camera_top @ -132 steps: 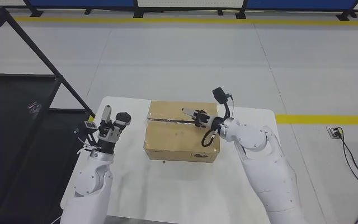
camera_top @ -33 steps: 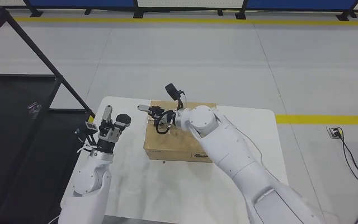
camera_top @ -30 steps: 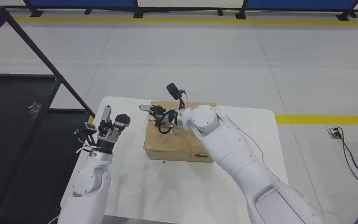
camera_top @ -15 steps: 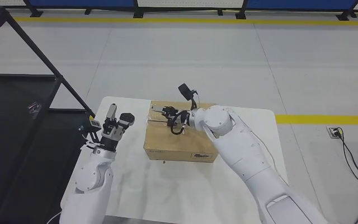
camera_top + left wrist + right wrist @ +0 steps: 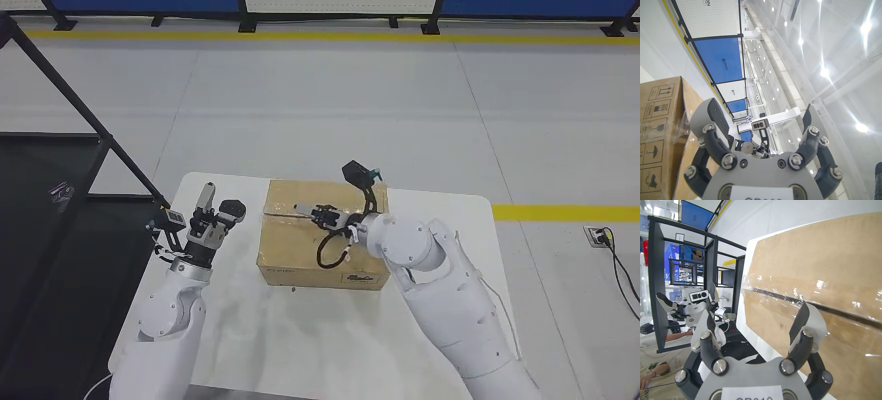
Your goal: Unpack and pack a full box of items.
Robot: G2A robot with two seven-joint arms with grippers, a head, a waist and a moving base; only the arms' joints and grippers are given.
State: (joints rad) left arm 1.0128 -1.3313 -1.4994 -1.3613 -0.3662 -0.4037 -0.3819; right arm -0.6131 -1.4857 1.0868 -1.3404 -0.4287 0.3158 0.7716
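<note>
A closed cardboard box [image 5: 320,250] stands in the middle of the white table [image 5: 300,330], its top flaps sealed by clear tape along the seam [image 5: 810,302]. My right gripper [image 5: 303,210] hovers low over the seam near the box's left end, open, with nothing between its fingers [image 5: 800,317]. The box top [image 5: 810,256] lies just beyond them. My left gripper [image 5: 217,205] is raised left of the box, open, empty and pointing up. In the left wrist view the left gripper [image 5: 762,108] stands beside the box's printed side [image 5: 659,123].
A black metal rack [image 5: 60,200] stands off the table's left side. Bare table surface lies in front of the box and to its right. The left gripper [image 5: 687,308] appears beyond the table's edge in the right wrist view.
My right gripper has slid along the taped seam from beyond the box's left edge back toward the right. The left gripper has shifted slightly toward the box.
</note>
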